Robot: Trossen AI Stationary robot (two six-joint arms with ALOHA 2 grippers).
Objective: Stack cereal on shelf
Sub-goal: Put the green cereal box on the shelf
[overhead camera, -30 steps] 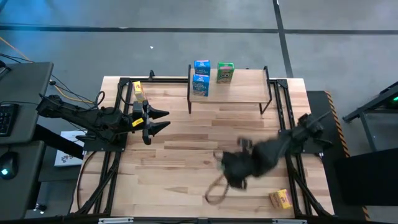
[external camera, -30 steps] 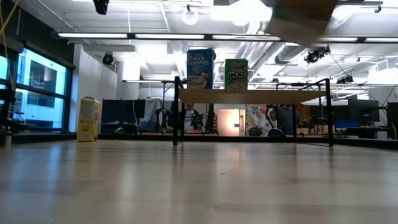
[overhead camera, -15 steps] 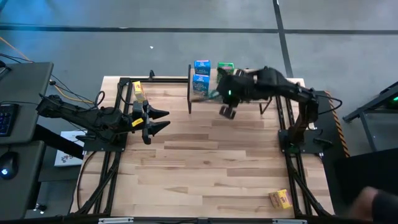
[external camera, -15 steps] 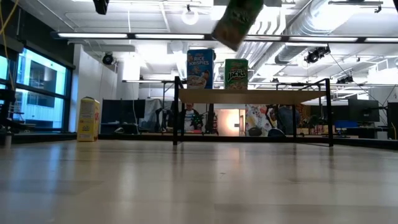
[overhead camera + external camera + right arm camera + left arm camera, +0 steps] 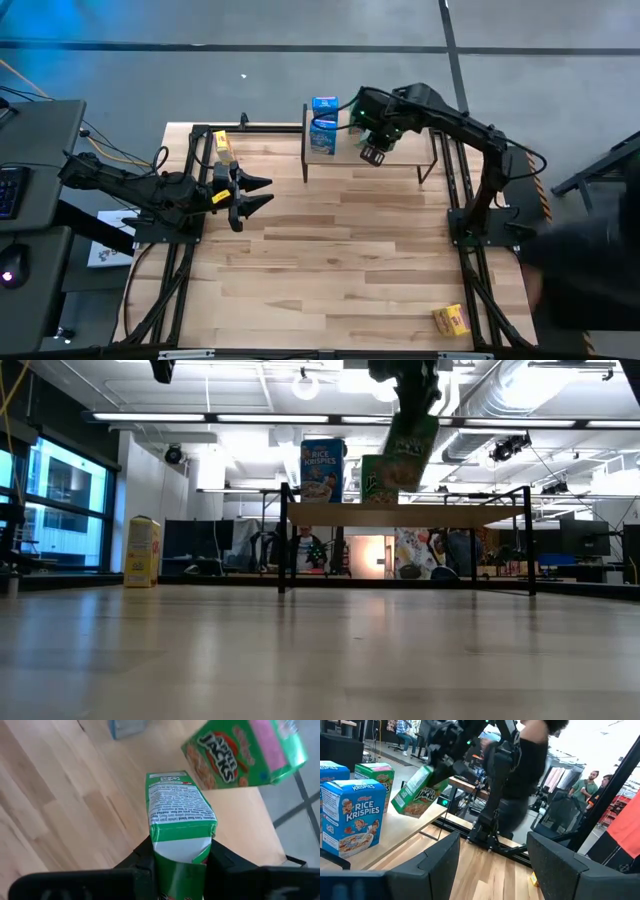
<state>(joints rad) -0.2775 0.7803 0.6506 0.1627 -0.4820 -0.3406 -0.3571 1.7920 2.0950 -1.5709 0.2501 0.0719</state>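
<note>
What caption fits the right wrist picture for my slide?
Right end effector holds a green cereal box above the shelf, near another green box.

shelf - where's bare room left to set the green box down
The shelf is bare on its right half, out to the right legs. It is crowded at the left end: two blue boxes and a green box, with the right end effector holding the carried green box just beside them.
</note>
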